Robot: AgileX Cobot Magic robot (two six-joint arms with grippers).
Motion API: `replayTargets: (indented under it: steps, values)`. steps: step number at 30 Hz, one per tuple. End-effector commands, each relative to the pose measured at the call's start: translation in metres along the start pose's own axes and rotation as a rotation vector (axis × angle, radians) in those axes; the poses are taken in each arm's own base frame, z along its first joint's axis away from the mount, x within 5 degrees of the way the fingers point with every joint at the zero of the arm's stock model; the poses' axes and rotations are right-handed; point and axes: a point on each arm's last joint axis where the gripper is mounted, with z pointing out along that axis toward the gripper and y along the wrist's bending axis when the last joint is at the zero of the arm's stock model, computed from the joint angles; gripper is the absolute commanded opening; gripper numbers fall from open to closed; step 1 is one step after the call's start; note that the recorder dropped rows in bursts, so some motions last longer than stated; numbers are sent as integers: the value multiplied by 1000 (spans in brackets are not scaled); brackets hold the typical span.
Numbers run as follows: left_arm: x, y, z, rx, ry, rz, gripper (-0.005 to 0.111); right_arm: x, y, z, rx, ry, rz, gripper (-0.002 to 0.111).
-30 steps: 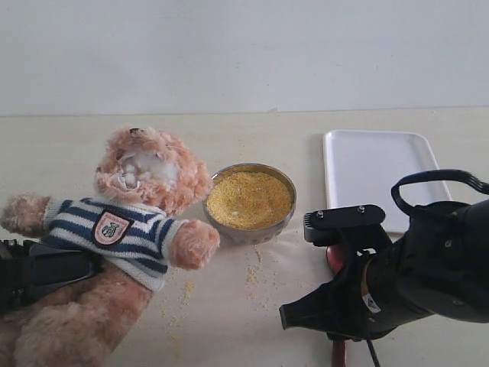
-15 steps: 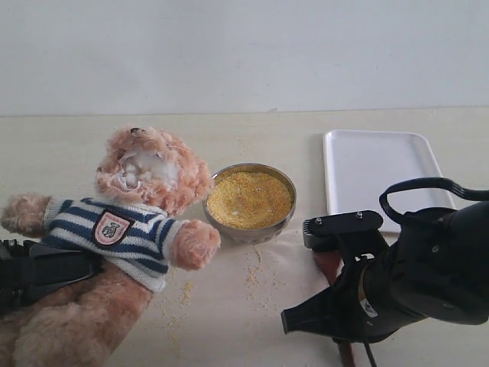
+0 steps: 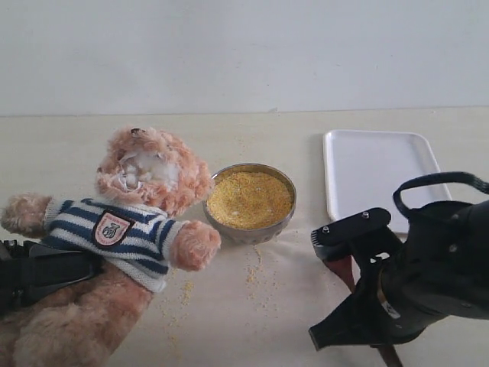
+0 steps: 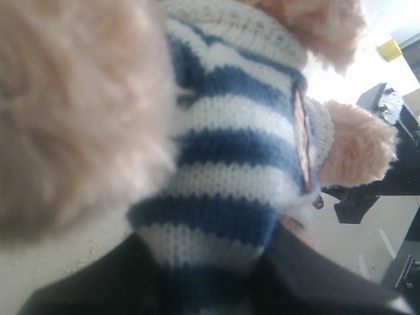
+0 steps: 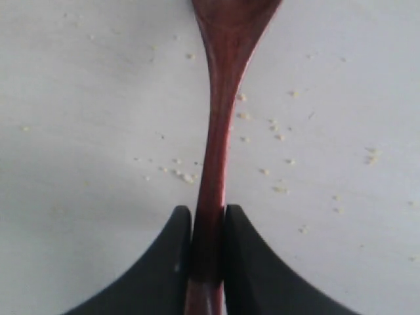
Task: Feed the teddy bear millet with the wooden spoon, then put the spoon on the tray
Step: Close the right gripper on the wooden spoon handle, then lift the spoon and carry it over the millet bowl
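Right claw (image 5: 207, 218) is clamped on the wooden spoon (image 5: 220, 98) handle, bowl end aimed roughly toward the metal bowl; left claw (image 4: 210, 282) is gripping the teddy bear (image 3: 145, 176).

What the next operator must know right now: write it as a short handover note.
Left gripper: shut on the torso of the fluffy pinkish-tan teddy bear in a striped shirt.
Right gripper: shut on the handle of the slim reddish-brown wooden spoon, low by the table.
Yellow millet heaped in the round shiny metal bowl beside the bear; loose grains on the table.
Flat white rectangular tray lies beyond the right gripper.
Done: spoon gripped. Left: scoop, feed the bear, put spoon on tray.
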Motion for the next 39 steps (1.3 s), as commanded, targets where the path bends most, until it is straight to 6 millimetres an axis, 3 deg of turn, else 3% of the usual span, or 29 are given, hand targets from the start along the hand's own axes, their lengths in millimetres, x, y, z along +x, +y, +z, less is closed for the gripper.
replayTargets:
  steps: [1,5,12,18,22,26,29,34,39]
  values:
    - [0,-3,0,32,-7,-1,5,-2,-12,-31,47,-63,-151,0]
    - [1,-3,0,34,0,4,5,1,-33,-60,165,-67,-329,0]
    - [1,-1,0,9,4,-12,5,-24,-68,-113,173,-275,-241,0]
    - [-3,9,-1,-90,-49,-205,5,-68,-107,-165,170,-255,-306,0]
    - [-10,10,-1,-96,-68,-320,5,-114,-108,-194,113,-261,-328,0]
    - [-28,11,-1,-89,-109,-418,5,-156,-81,-187,44,-231,-480,0]
    - [-41,12,-1,-104,-136,-400,5,-176,-51,-165,69,-141,-687,0]
    - [-50,15,-2,-143,-159,-377,5,-186,-11,-122,282,46,-941,0]
    - [-48,18,-3,-175,-158,-384,5,-185,27,-101,394,79,-1104,0]
